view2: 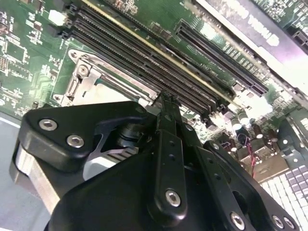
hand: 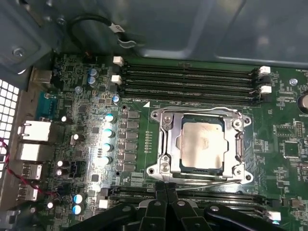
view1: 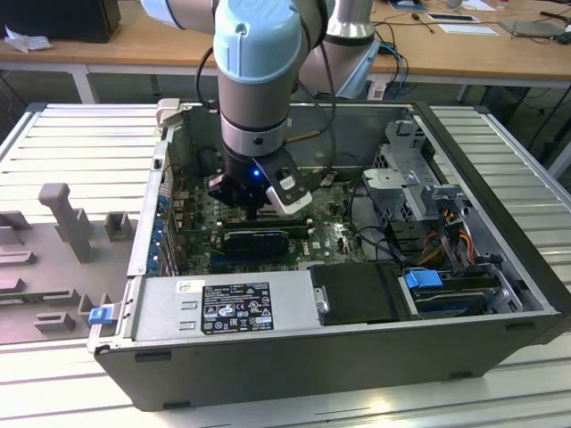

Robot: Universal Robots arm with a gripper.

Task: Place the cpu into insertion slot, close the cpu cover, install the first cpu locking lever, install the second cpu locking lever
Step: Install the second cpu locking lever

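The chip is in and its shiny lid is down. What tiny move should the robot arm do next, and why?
Probably nudge the end effector down onto the locking lever just beside it. The cpu is seated, the cpu cover lies flat over it, and the end effector is shut right at that lever's edge.

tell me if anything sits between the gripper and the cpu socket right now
Nothing visible does. In the first wrist view the cpu already lies in the insertion slot with the cpu cover framing it. The gripper hovers at the socket's edge, over a bank of memory slots, with only bare board between.
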